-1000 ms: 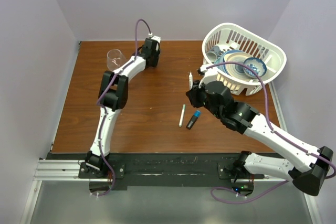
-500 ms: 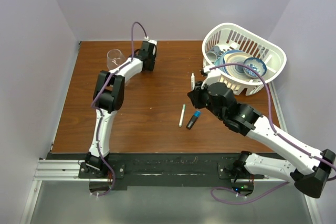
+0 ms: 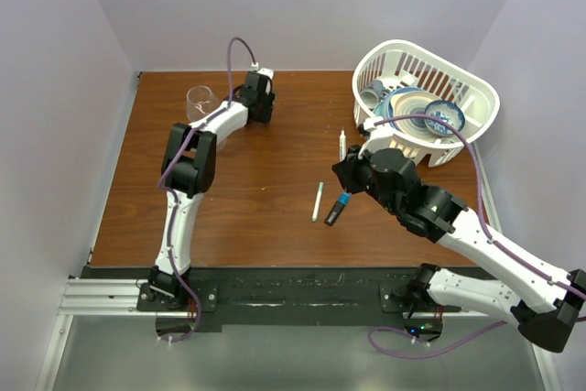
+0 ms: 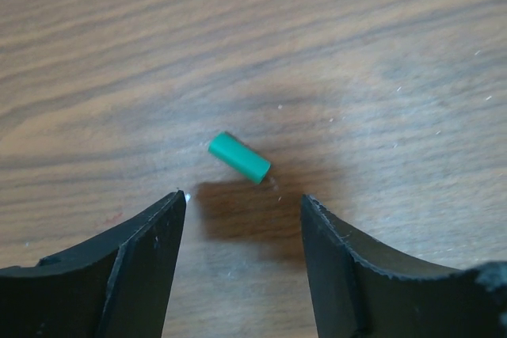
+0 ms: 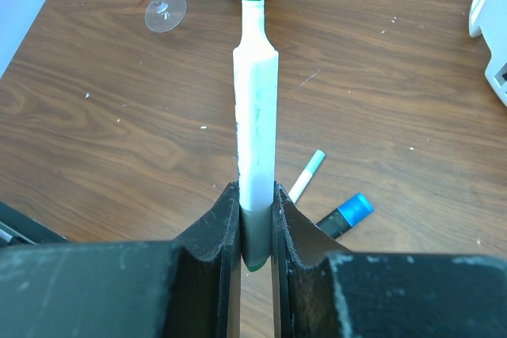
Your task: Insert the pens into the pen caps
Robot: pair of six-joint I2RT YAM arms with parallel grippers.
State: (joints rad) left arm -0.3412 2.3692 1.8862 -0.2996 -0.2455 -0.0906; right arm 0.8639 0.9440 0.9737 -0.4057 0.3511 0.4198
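My right gripper (image 5: 256, 195) is shut on a white pen (image 5: 256, 100) whose green tip points away from me; it shows above the table in the top view (image 3: 342, 146). A second white pen (image 3: 318, 200) with a pale green end lies on the table, also in the right wrist view (image 5: 306, 176). Beside it lies the black marker (image 3: 334, 214) with the bright blue cap (image 5: 354, 208) on its end. My left gripper (image 4: 244, 203) is open at the far side of the table, just short of a tiny green cap (image 4: 239, 157) lying on the wood.
A clear glass (image 3: 201, 103) stands at the far left beside the left arm. A white basket (image 3: 476, 89) with dishes stands at the far right, close behind the right arm. The table is brown wood (image 3: 256, 190).
My right gripper has moved a little right and toward me with the white pen in it. The left arm shifted slightly early on, and is moving now.
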